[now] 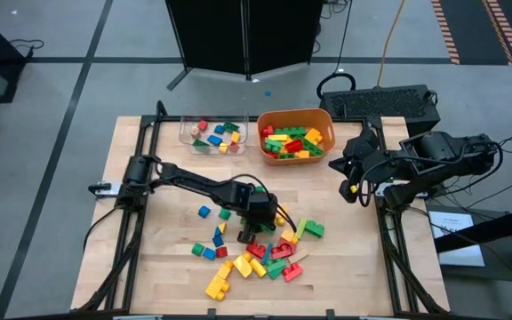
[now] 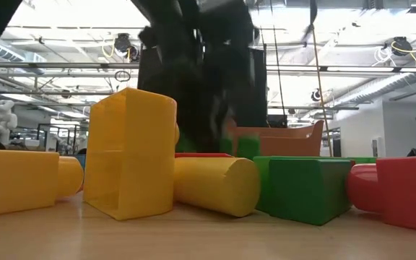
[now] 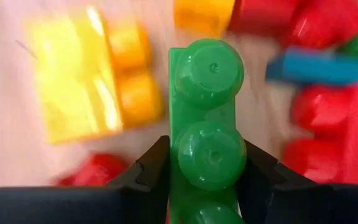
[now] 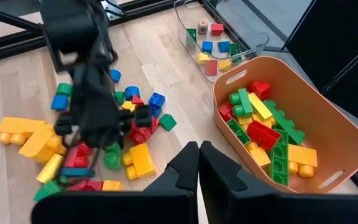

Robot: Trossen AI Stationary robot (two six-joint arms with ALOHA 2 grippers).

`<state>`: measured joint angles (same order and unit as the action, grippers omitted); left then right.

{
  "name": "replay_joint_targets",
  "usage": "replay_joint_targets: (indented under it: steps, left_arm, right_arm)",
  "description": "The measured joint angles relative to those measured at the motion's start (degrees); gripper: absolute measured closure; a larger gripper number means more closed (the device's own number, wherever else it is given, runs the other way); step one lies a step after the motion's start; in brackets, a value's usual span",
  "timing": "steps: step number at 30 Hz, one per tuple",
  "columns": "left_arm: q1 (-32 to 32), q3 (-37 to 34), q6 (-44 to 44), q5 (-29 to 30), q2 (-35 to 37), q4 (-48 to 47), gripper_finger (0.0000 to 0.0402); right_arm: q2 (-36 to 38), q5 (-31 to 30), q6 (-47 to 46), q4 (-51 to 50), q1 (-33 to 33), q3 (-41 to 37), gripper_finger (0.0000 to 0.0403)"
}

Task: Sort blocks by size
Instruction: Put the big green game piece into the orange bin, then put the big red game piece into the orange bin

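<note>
My left gripper (image 1: 249, 233) reaches steeply down into the heap of blocks (image 1: 256, 253) at the middle of the table. It is shut on a green studded brick (image 3: 207, 124), a single row of round studs. In the right wrist view the same gripper (image 4: 98, 142) stands over red, yellow, green and blue blocks, with a green piece (image 4: 112, 155) below its fingers. My right gripper (image 4: 199, 155) hangs shut and holds nothing, high above the table's right edge beside the orange tub (image 1: 296, 136). My left gripper pinches the green brick's two long sides (image 3: 174, 155) between its two fingers (image 3: 151, 171), beside the second stud from the brick's far end. The fingers come from above, slanting down, and lie across the brick. I cannot tell whether the brick is clear of the table.
The orange tub (image 4: 278, 124) at the far middle holds several larger bricks. Left of it, a clear tray (image 1: 213, 133) holds several small blocks. Loose blocks lie around the left gripper. In the low view, yellow (image 2: 132, 155), green (image 2: 305, 188) and red (image 2: 403, 191) blocks stand close by.
</note>
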<state>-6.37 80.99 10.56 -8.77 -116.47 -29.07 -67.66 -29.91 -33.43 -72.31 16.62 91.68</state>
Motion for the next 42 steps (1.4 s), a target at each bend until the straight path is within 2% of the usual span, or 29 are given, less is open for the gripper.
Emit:
replay_joint_targets:
  steps: [6,8,12,17,22,25,28,32,35,37,42]
  left_arm:
    - [2.24,1.22,0.66,5.15,7.15,-1.42,0.0276]
    - [4.17,1.37,0.95,8.80,9.89,-0.55,0.0276]
    - [9.99,1.62,2.92,17.21,13.43,7.65,0.0276]
    - [19.45,1.51,2.14,20.21,12.59,22.13,0.0276]
    - [27.11,1.59,-3.22,20.18,8.93,31.84,0.0276]
    - [29.73,1.51,-3.67,18.12,7.14,32.18,0.0273]
    - [30.82,1.53,-3.83,12.76,5.53,32.23,0.0201]
    - [29.57,1.51,-2.35,13.28,4.47,32.65,0.0100]
    - [27.90,1.61,-2.24,14.64,4.85,32.85,0.0064]
    - [26.81,2.35,-2.18,13.78,5.98,29.21,0.0057]
    - [23.00,8.52,-2.79,2.78,11.11,9.48,0.0061]
  right_arm:
    - [0.02,0.00,0.37,-0.02,0.00,0.00,0.0394]
    - [0.00,-0.01,0.99,-0.02,0.00,0.00,0.0394]
    - [0.00,-0.27,1.54,0.14,-0.02,0.00,0.0394]
    - [0.00,-0.35,1.55,0.46,-0.02,0.00,0.0394]
    - [0.01,-0.34,1.22,0.48,-0.02,0.00,0.0394]
    - [0.00,-0.22,1.13,0.48,-0.02,0.00,0.0394]
    - [0.00,-0.25,1.13,0.46,-0.02,0.00,0.0394]
    - [0.00,-0.27,1.41,0.44,-0.02,0.00,0.0394]
    - [0.00,-0.27,1.53,0.42,-0.02,0.00,0.0394]
    - [0.01,-0.25,1.53,0.14,-0.02,0.00,0.0394]
    - [0.00,-0.25,1.31,-0.04,-0.02,0.00,0.0394]
